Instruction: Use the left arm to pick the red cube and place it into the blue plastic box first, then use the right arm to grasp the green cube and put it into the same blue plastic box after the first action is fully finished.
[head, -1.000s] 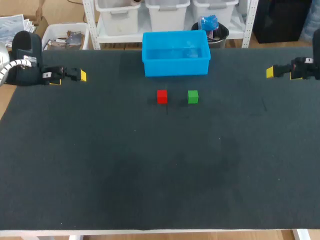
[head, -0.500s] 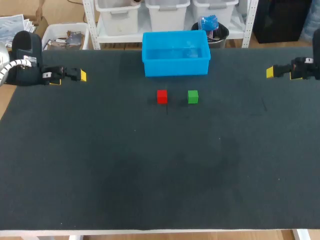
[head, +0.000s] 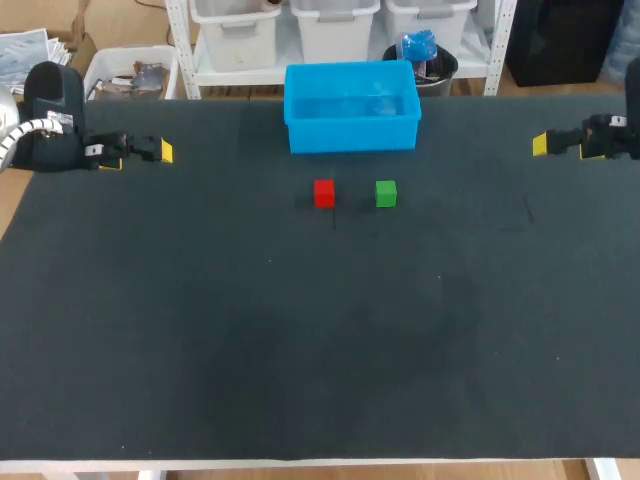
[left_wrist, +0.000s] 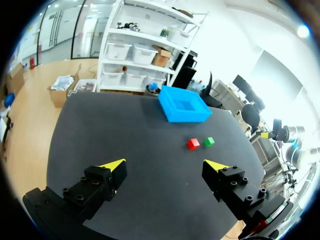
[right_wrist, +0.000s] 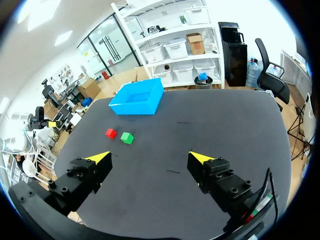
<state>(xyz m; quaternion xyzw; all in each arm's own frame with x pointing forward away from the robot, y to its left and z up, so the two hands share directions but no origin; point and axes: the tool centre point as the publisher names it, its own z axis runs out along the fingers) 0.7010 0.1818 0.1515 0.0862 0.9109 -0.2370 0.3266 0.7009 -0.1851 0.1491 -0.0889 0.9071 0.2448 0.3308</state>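
Red cube (head: 324, 193) sits just beside the green cube (head: 386, 194) on the black table (head: 300, 350), near the blue plastic box (head: 351, 106); left gripper (left_wrist: 165, 165) and right gripper (right_wrist: 150, 158) hang well apart at opposite sides, fingers spread wide

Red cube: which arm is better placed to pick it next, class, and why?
Left: the red cube lies on the left gripper's side of the green cube, and that gripper is open, empty.
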